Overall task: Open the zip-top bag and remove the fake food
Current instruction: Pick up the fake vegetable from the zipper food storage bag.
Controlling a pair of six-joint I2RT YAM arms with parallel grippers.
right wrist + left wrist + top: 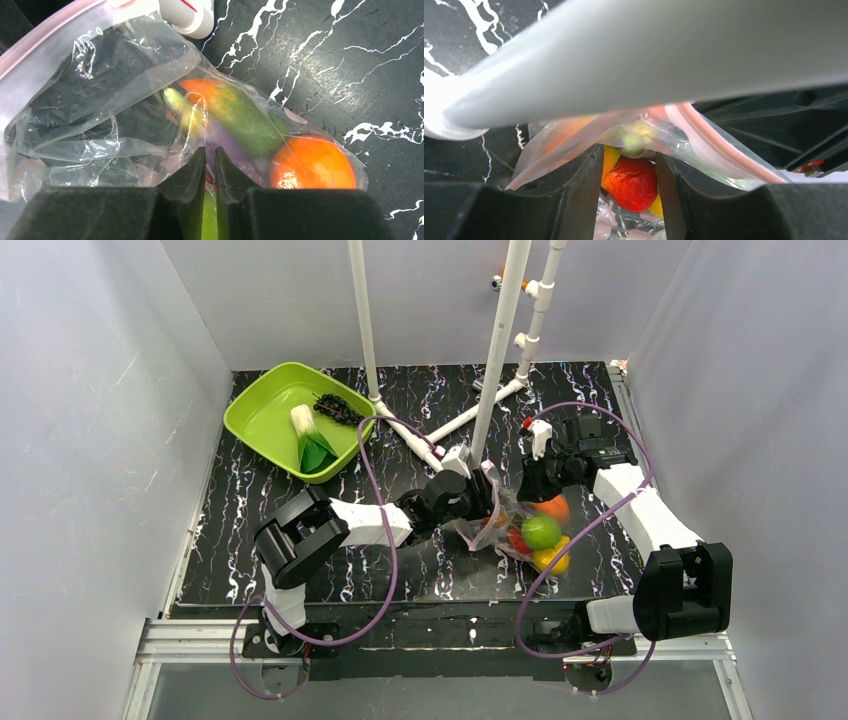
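From overhead, shows the zip-top bag (pixel 497 528) lying on the black marbled table (pixel 300 490), right of centre, with the left gripper (pixel 482 502) at its left end and the right gripper (pixel 532 480) at its far side. Holds a green apple (pixel 541 531), an orange (pixel 555 508), a lemon (pixel 552 558) and a red piece (pixel 517 540). Finds the leafy vegetable (pixel 312 440) and grapes (pixel 338 408) in the lime-green tray (pixel 250 415), far left.

At the left wrist, shows fingers (pixel 579 190) parted and released, bag film draped across their tips, the pink zip strip (pixel 719 145) curving to the right, the red piece beyond the gap and a white pipe (pixel 649 55) close overhead.

At the right wrist, shows fingers (pixel 192 170) almost together, still closing on a fold of bag film, the orange (pixel 312 162) just right of them inside the bag.
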